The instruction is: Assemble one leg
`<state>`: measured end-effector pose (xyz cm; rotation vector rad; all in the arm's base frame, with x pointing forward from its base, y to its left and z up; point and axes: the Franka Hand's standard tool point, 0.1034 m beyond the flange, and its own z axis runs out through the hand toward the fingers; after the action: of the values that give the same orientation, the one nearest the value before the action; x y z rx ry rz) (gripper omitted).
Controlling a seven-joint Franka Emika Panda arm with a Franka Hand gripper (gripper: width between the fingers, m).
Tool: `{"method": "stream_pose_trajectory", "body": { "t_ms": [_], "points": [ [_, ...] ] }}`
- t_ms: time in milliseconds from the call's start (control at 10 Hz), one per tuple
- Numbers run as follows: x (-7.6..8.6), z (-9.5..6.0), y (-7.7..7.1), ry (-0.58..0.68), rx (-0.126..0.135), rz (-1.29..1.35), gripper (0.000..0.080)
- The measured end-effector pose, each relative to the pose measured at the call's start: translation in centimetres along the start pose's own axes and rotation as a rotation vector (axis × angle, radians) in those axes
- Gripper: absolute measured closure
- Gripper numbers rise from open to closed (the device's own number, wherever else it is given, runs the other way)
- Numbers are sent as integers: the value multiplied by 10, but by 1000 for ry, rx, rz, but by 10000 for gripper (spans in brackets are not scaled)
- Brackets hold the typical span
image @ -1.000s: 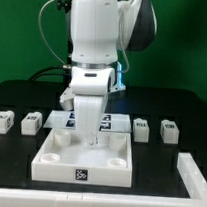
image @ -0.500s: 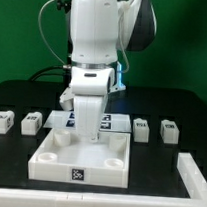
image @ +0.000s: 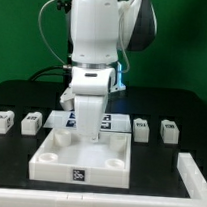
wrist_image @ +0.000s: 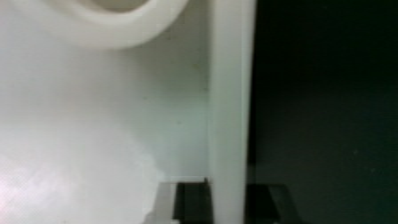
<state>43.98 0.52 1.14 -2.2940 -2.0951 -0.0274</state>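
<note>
Four small white legs with tags lie in a row on the black table: two at the exterior view's left point(image: 1, 121) point(image: 32, 122) and two at its right point(image: 141, 128) point(image: 169, 129). The large flat white square piece point(image: 58, 148) with round corner sockets lies in front of them. My gripper point(image: 92, 138) is down at that piece's back rim. In the wrist view my gripper point(wrist_image: 230, 192) straddles the piece's thin rim point(wrist_image: 228, 90), with a dark finger point(wrist_image: 192, 202) tight against each side, so it is shut on the rim. A round socket point(wrist_image: 121, 22) shows beside it. No leg is held.
The marker board point(image: 112, 120) lies behind the square piece, partly hidden by my arm. A white bracket point(image: 195, 176) stands at the table's front right corner. The table's front edge runs just below the square piece.
</note>
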Motion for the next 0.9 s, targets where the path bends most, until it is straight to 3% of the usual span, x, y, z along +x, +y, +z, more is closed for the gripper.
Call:
{"method": "stream_pose_trajectory", "body": {
  "t_ms": [200, 400, 500, 700, 900],
  "points": [
    [38, 3, 25, 31, -26, -45, 741],
    [66, 2, 51, 57, -55, -52, 741],
    [71, 4, 57, 60, -54, -54, 741],
    [72, 4, 57, 53, -24, -61, 741],
    [72, 4, 57, 50, -24, -69, 741]
  ]
}}
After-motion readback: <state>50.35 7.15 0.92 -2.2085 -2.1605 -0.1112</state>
